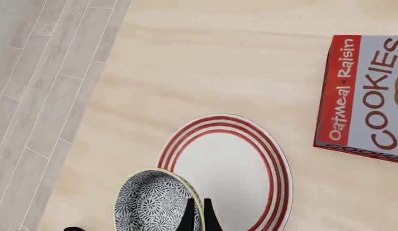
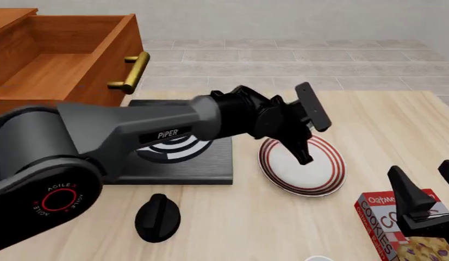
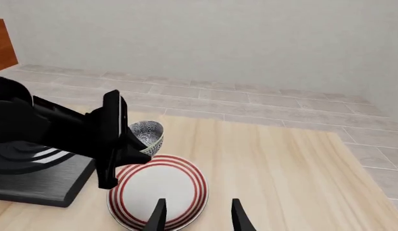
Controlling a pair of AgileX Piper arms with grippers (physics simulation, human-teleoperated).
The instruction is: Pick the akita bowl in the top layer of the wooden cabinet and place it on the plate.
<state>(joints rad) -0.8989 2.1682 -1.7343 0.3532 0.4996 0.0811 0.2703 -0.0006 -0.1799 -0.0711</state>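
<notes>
Left gripper (image 1: 197, 214) pinches the rim of the akita bowl (image 1: 151, 202), fingers pressed on the wall, one inside and one outside, so the bowl hangs from its edge. In the right wrist view the bowl (image 3: 146, 133) sits above the far rim of the plate (image 3: 157, 190), not touching it; my reading is that it is carried there to be lowered onto the white centre and is not yet centred. The top layer (image 2: 61, 60) of the wooden cabinet stands pulled open, its visible part bare. The right gripper (image 2: 428, 190) rests spread and empty near the cookie box (image 2: 387, 220). A black stove (image 2: 185, 157) lies just beside the plate (image 2: 311, 174), a black knob (image 2: 157, 217) nearer; neither blocks the descent.
</notes>
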